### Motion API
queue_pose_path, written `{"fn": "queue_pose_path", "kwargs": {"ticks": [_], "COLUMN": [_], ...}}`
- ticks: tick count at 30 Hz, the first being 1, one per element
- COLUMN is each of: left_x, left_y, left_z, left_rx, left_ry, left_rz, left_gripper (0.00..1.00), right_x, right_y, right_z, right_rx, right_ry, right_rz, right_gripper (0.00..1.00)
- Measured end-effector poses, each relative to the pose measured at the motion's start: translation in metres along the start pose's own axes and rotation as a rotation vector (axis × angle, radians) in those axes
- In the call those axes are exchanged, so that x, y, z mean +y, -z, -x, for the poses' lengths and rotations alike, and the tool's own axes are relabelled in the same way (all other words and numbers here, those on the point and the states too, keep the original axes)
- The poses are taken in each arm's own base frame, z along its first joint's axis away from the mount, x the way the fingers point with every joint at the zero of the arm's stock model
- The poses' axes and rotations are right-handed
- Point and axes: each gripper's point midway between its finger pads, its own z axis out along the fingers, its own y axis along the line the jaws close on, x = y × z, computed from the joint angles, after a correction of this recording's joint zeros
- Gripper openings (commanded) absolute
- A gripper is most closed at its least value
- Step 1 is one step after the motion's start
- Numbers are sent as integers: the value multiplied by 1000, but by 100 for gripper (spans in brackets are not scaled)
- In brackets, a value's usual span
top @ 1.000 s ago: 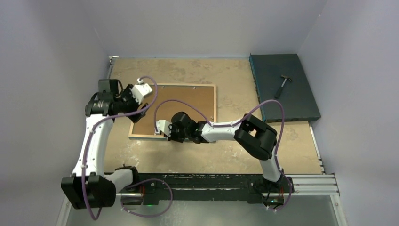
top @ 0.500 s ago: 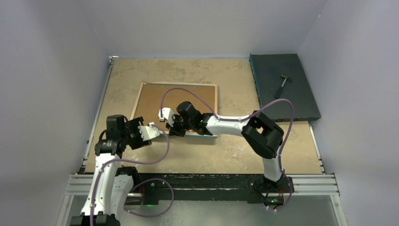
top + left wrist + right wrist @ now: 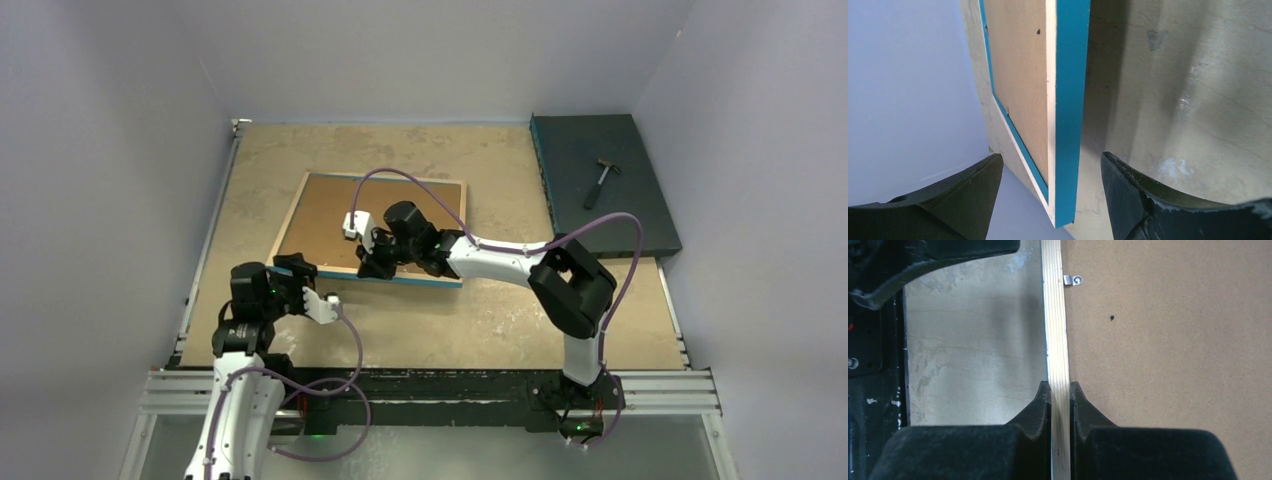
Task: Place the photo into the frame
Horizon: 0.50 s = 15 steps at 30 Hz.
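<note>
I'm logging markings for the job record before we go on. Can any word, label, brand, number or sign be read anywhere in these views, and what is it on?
No readable text in any view.
Frame: plain blue and bare wood, no print.
Backing board: blank brown, with only a dark speck and a metal clip.
Slab and hammer: too small to tell whether they carry any marking.

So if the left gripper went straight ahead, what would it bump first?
Probably the frame: its blue edge sits right ahead of the open left gripper, though how far is unclear.
</note>
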Motion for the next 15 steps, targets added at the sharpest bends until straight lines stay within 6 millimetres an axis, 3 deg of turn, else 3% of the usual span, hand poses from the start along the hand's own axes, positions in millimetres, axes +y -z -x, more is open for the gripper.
{"fn": "queue_pose_path", "kwargs": {"ticks": [9, 15], "left_x": [9, 28], "left_y": [-20, -25], "left_z": [-8, -12], "left_rx": [-4, 1], "left_ry": [-99, -108], "left_rz": [63, 138], "left_gripper": [61, 33], "right_x": [1, 1], "right_y": [4, 5], "right_z": [17, 24], "right_rx": [-20, -23], "right_ry": [-24, -33], "right_rz": [17, 22], "right_gripper": [0, 0]}}
